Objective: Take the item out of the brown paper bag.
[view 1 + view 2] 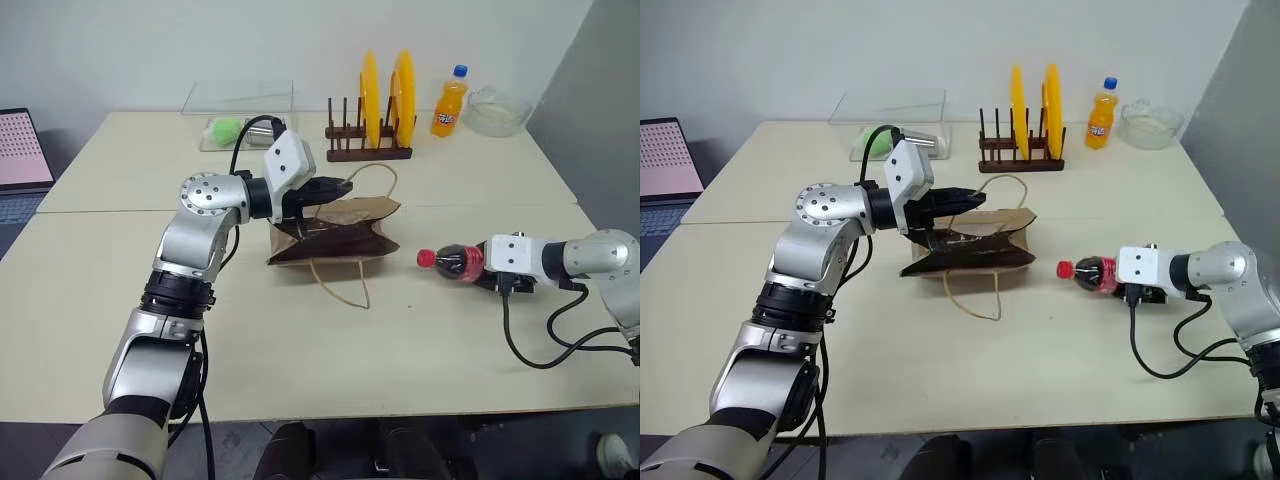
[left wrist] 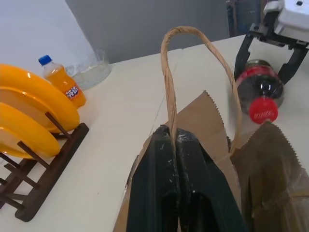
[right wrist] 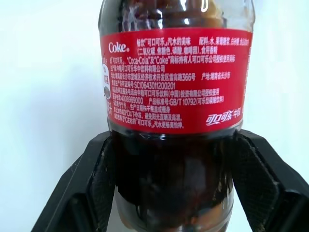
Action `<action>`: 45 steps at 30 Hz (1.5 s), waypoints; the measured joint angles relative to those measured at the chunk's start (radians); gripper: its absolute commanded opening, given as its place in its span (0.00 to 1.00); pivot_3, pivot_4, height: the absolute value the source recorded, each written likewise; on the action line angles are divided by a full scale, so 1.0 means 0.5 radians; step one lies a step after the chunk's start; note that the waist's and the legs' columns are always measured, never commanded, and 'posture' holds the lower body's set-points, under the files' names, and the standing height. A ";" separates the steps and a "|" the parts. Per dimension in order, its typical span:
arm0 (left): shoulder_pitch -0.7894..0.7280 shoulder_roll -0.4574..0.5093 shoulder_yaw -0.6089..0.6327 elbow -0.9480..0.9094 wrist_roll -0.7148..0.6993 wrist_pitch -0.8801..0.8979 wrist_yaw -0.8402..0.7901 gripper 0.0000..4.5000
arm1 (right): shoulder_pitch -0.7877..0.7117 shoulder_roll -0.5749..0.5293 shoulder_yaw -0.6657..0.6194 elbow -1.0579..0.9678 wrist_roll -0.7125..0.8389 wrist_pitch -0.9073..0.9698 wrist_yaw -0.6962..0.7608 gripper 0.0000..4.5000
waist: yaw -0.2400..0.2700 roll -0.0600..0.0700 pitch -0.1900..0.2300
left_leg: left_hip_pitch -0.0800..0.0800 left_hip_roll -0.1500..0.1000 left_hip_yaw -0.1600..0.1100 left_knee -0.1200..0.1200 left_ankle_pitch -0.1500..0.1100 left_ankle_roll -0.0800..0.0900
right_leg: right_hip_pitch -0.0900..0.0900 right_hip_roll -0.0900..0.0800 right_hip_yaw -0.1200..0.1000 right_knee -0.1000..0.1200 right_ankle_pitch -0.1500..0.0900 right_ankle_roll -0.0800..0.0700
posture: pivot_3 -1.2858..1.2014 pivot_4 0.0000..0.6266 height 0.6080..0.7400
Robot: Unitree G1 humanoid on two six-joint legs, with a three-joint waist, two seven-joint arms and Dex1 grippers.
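Note:
The brown paper bag point(image 1: 345, 232) lies creased in the middle of the table, its mouth held up. My left gripper point(image 1: 340, 187) is shut on the bag's top edge, where one cord handle point(image 2: 169, 72) rises between its fingertips. The other handle point(image 1: 345, 285) loops flat on the table. The item, a small cola bottle point(image 1: 455, 262) with a red label and cap, is outside the bag and to its right. It lies sideways low over the table, cap toward the bag. My right gripper point(image 3: 174, 193) is shut on the bottle's lower body, a finger point(image 3: 82, 188) on each side.
At the back stand a wooden rack with yellow plates point(image 1: 372, 120), an orange soda bottle point(image 1: 449, 105), a glass bowl point(image 1: 497, 110) and a clear box point(image 1: 238, 115) holding something green. A laptop point(image 1: 22, 150) sits at the far left. The table edge runs near my right arm.

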 measured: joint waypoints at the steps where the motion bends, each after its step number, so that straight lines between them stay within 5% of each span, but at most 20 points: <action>1: 0.003 -0.005 -0.003 -0.012 0.000 0.000 0.000 0.00 | -0.077 0.036 0.033 0.127 -0.037 -0.025 0.002 0.66 | -0.002 0.000 0.000 | 0.000 -0.001 0.001 0.000 0.000 0.000 | 0.000 -0.001 0.001 0.000 0.000 0.000 | 0.52 0.24 1.00; 5: 0.020 0.004 0.000 -0.034 0.000 0.005 0.007 0.00 | -0.248 0.084 0.118 0.369 -0.106 -0.140 0.050 0.66 | -0.003 0.000 0.000 | 0.002 -0.001 0.001 0.002 0.000 0.001 | 0.003 -0.001 0.001 0.000 0.000 0.000 | 0.52 0.24 1.00; 10: 0.029 0.004 0.001 -0.046 0.000 0.008 0.007 0.00 | -0.307 0.116 0.152 0.525 -0.130 -0.162 0.097 0.99 | 0.001 0.000 0.000 | 0.001 -0.001 0.000 0.003 0.000 0.001 | 0.003 -0.001 0.001 0.001 0.000 0.000 | 0.52 0.24 1.00; 16: 0.029 0.005 0.001 -0.049 0.000 0.008 0.007 0.00 | -0.314 0.114 0.140 0.530 -0.106 -0.112 0.152 0.99 | 0.002 0.000 0.000 | 0.000 -0.001 -0.001 0.001 0.000 0.000 | 0.001 -0.001 0.000 0.001 0.000 0.000 | 0.52 0.24 1.00; 28: 0.012 -0.004 0.003 0.029 0.001 -0.011 0.006 0.00 | 0.292 -0.268 -0.548 -0.792 0.648 0.986 0.449 0.99 | 0.039 0.001 0.000 | -0.001 -0.001 -0.004 0.002 0.000 0.002 | 0.002 -0.002 -0.003 0.000 -0.003 0.005 | 0.52 0.24 1.00; 34: -0.118 -0.061 -0.004 0.218 0.027 -0.088 0.008 0.00 | 0.311 0.177 -0.882 -1.585 1.230 1.524 -0.028 0.99 | 0.048 0.000 0.000 | -0.002 -0.001 -0.010 0.002 0.000 0.001 | 0.003 -0.001 -0.007 0.001 -0.005 0.009 | 0.52 0.24 1.00; 41: -0.257 -0.099 -0.033 0.524 0.155 -0.258 0.043 0.00 | 0.640 0.610 -0.732 -2.039 1.193 1.641 -0.726 0.99 | 0.055 -0.001 -0.001 | -0.005 -0.003 -0.009 0.002 0.000 0.000 | 0.001 -0.003 -0.005 0.000 -0.005 0.009 | 0.52 0.24 1.00; 45: -0.398 -0.115 -0.035 0.776 0.215 -0.307 0.061 0.20 | 0.713 0.821 -0.625 -2.100 1.067 1.595 -1.051 1.00 | 0.052 -0.001 -0.001 | -0.005 -0.003 -0.010 0.002 0.000 0.001 | 0.000 -0.002 -0.007 0.000 -0.006 0.010 | 0.52 0.24 1.00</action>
